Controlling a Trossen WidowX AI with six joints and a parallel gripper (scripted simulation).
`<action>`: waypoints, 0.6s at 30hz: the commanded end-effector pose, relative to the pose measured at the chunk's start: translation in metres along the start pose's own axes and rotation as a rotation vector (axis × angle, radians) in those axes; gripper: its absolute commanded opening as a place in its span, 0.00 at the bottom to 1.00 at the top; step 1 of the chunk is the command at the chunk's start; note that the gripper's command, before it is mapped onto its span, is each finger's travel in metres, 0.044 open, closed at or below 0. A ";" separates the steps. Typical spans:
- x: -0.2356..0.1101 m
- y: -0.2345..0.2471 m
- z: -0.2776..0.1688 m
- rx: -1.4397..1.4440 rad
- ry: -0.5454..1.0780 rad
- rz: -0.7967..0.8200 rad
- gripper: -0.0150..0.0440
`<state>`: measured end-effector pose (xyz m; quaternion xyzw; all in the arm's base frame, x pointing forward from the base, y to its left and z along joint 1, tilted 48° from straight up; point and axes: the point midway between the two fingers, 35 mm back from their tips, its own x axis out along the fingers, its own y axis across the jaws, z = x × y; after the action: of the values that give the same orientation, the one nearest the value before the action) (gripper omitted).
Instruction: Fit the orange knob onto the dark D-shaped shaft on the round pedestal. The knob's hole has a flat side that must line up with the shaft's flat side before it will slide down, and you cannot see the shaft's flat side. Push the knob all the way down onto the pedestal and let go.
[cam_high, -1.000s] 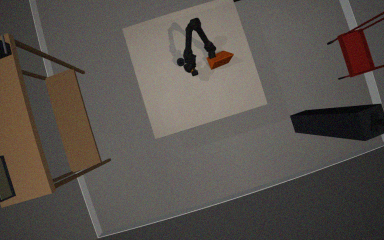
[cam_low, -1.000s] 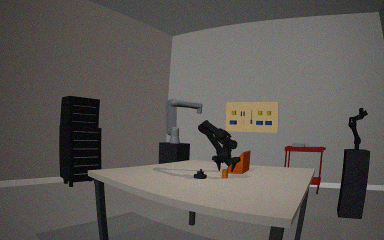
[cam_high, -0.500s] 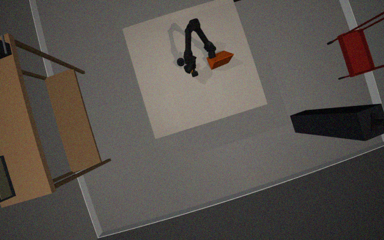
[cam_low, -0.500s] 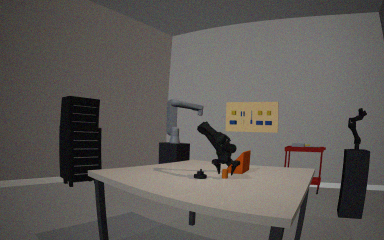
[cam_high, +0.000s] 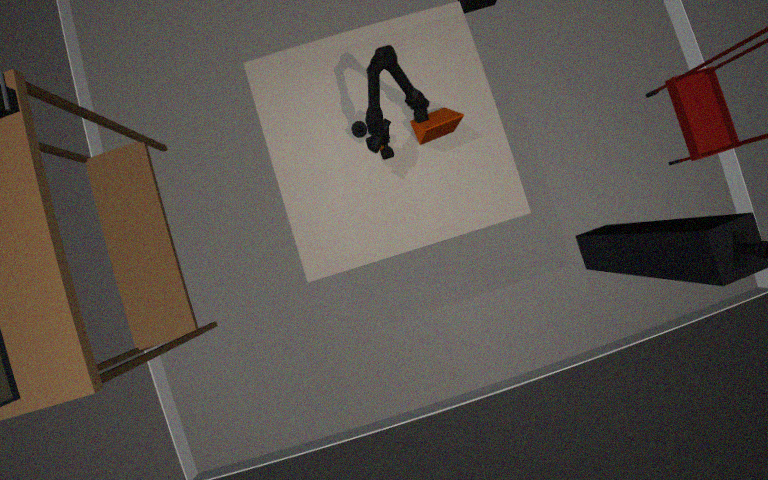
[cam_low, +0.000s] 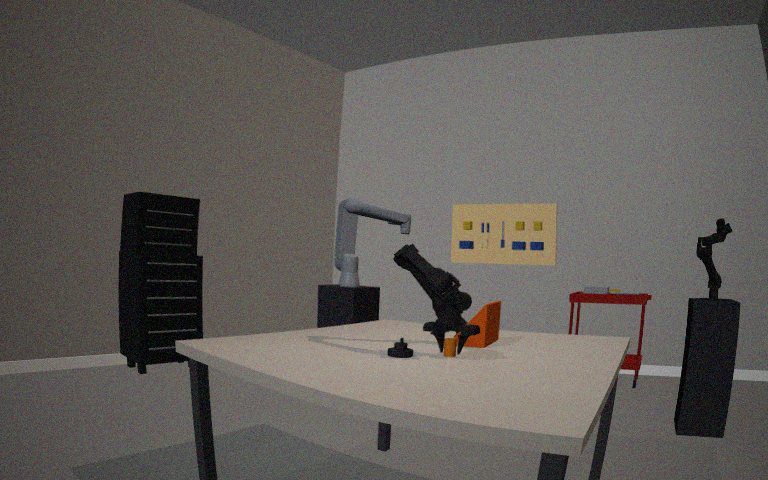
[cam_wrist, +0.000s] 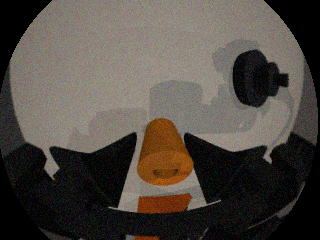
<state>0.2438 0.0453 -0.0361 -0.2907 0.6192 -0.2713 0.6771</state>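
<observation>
The knob (cam_low: 450, 347) (cam_wrist: 164, 147) stands on the table (cam_high: 396, 226) (cam_low: 396, 384) (cam_wrist: 100, 60), between the tips of the jaws (cam_high: 382, 146) (cam_low: 450, 349). The pedestal (cam_high: 359, 129) (cam_low: 400, 352) (cam_wrist: 250, 78) is on the table too, apart from the jaws: left of them in the top and exterior views, right and above in the wrist view. The shaft (cam_low: 401, 341) (cam_wrist: 283, 80) rises from the pedestal. The wedge (cam_high: 441, 125) (cam_low: 487, 325) (cam_wrist: 162, 203) sits right of the jaws from the top, behind and right from the exterior, and below them in the wrist view.
</observation>
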 end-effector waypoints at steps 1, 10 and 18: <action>0.001 0.000 0.000 -0.003 -0.003 -0.003 0.56; 0.000 0.000 0.001 -0.003 -0.003 -0.003 0.35; -0.034 0.006 0.010 -0.004 -0.004 0.005 0.25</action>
<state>0.2477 0.0589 -0.0256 -0.2940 0.6199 -0.2710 0.6752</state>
